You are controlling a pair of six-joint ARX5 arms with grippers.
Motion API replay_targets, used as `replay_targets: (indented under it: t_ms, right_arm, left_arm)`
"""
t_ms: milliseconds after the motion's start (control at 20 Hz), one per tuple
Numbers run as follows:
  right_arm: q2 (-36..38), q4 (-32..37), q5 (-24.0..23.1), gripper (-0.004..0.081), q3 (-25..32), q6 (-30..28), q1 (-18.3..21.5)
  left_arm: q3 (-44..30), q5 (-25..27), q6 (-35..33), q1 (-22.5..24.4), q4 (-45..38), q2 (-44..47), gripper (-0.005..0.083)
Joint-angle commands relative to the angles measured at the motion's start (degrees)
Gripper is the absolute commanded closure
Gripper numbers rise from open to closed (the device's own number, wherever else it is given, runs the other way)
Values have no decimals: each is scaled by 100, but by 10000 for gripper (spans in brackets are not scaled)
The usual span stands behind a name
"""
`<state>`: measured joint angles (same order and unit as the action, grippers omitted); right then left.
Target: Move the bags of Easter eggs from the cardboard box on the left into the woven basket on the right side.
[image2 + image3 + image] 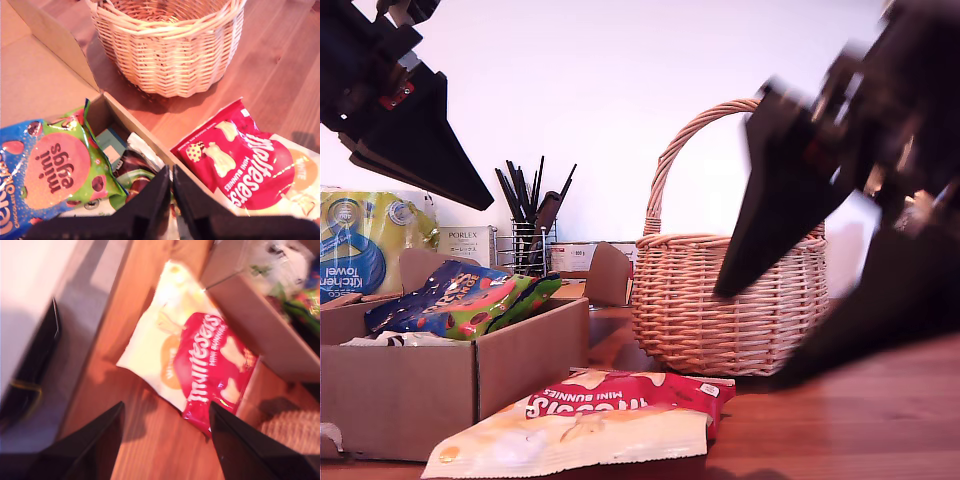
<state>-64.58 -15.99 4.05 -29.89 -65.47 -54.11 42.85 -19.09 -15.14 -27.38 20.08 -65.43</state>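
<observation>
A red and cream Maltesers Mini Bunnies bag (620, 405) lies flat on the wooden table in front of the cardboard box (520, 365), outside it. A blue and green mini eggs bag (460, 295) rests on top of other pouches inside the box. The woven basket (720, 310) stands at the exterior view's right of the box. My first gripper (171, 200) hovers shut and empty above the box (50, 85), high at the exterior view's upper left (480, 198). My second gripper (166, 407) is open and blurred, in the air beside the basket (725, 290), above the Maltesers bag (205, 365).
A yellow and blue kitchen towel pack (365, 240), a small Porlex carton (470, 240) and a black wire utensil holder (530, 240) stand behind the box by the wall. The table edge runs close to the Maltesers bag, with a dark object (35, 365) beyond it.
</observation>
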Motion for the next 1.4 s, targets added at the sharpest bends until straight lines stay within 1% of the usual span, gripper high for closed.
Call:
replay_targets:
  t_ms: [0,100,350,450,550,700,800,850,1100,1150,1200,1250,1300,1350]
  right_arm:
    - [-354,208,-17,270,79,-219,-20]
    - [-748,581,-109,270,79,-520,-17]
    - [-1567,1670,-192,270,79,-555,76]
    - [-1867,2006,-260,270,79,-629,201]
    - [-2122,2500,-319,271,79,-660,354]
    - [-2385,3322,-317,282,79,-662,564]
    - [-2485,3644,-177,317,79,-660,664]
    - [-2498,3681,-81,335,79,-660,697]
    - [-2500,4151,343,495,66,-651,704]
    - [-2500,4144,446,546,52,-636,704]
    - [-2500,4144,483,622,52,-634,704]
    - [-2500,4142,481,736,52,-634,704]
    - [-2500,4146,481,777,52,-640,702]
    - [-2500,4175,479,783,52,-638,697]
  left_arm:
    - [-31,-66,35,11,-68,-50,796]
    - [-31,-129,35,11,-87,-50,796]
    - [-31,-146,35,11,-85,-50,796]
    - [-31,-149,35,11,-87,-50,796]
    - [-31,-153,35,11,-87,-50,796]
    - [-31,-201,63,11,-85,-50,796]
    - [-31,-256,66,11,-87,-50,796]
    - [-31,-278,66,11,-90,-50,796]
    - [-31,-297,68,11,-85,-50,796]
    - [-31,-297,76,11,-87,-50,796]
    - [-31,-295,76,11,-90,-50,796]
    - [-31,-295,76,11,-90,-50,796]
    - [-31,-293,76,13,-90,-50,796]
    - [-31,-291,76,13,-90,-50,796]
